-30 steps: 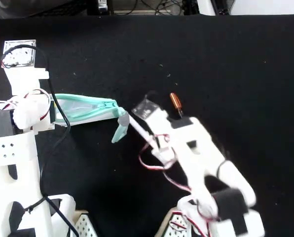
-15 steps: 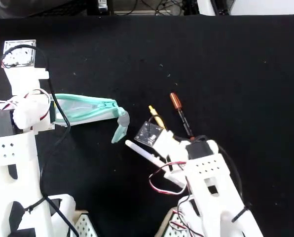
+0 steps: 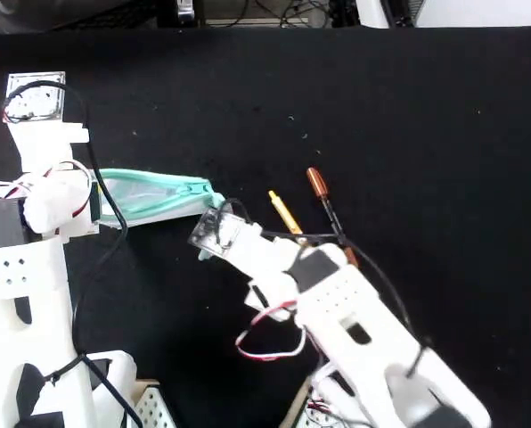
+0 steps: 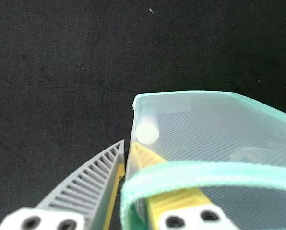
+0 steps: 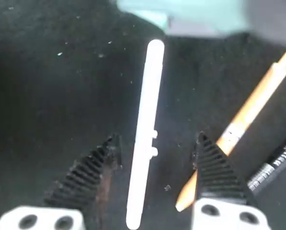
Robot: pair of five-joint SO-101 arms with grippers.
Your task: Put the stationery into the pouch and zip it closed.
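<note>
The left arm (image 3: 34,232) stands at the left edge of the high view. Its jaws are closed on one end of the pouch (image 3: 154,196). In the left wrist view the grey finger (image 4: 85,191) lies outside the clear ribbed wall, and the yellow finger (image 4: 174,206) shows through that wall from the other side. The pouch's teal zip band curves across in front of the wall.

In the high view the pouch reaches from the left jaws toward the middle of the frame, over the black bench (image 3: 426,107). Its free end is just beside the right arm (image 3: 337,303).

The right arm comes up from the lower middle of the frame, with its wrist next to that free end. Its jaws are wide open and hold nothing. The white pen (image 5: 145,129) lies lengthwise in the gap between the two dark, ridged fingers (image 5: 92,167), touching neither. The pen's far end points at the pouch and stops just short of it.

The orange pen (image 5: 246,120) lies on the bench partly under one finger, its tip reaching into the gap, at an angle to the white pen. The copper-capped dark pen (image 3: 323,198) lies beside the orange pen, right of centre in the high view. All three pens are outside the pouch.
</note>
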